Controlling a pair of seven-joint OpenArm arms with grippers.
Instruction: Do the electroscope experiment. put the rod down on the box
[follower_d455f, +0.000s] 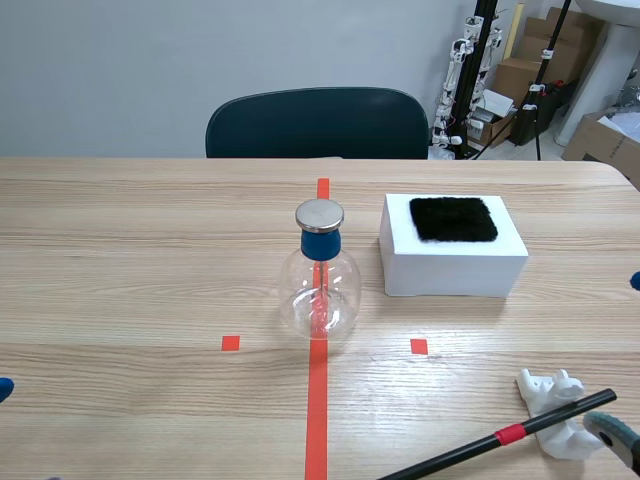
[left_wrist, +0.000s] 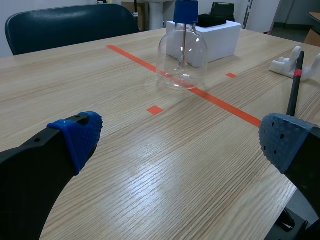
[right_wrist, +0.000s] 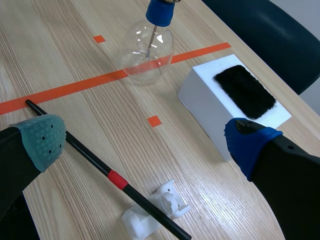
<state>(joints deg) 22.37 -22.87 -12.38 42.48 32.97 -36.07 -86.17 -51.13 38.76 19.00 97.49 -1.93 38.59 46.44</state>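
Thin black rod w/ red band (right_wrist: 95, 160) not on box yet: lies across small white plastic cradle (right_wrist: 169, 196), table's near right corner. Right gripper (right_wrist: 145, 142) wide, empty, over rod; left gripper (left_wrist: 180, 140) wide, idle. We'd pinch near band, lift clear, lay flat on white box w/ black fur pad (right_wrist: 210, 100); avoid clear glass flask (right_wrist: 147, 55).

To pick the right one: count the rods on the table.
1. The black rod with a red band lies across the white holder, nearer the robot than the white box. No other shows.
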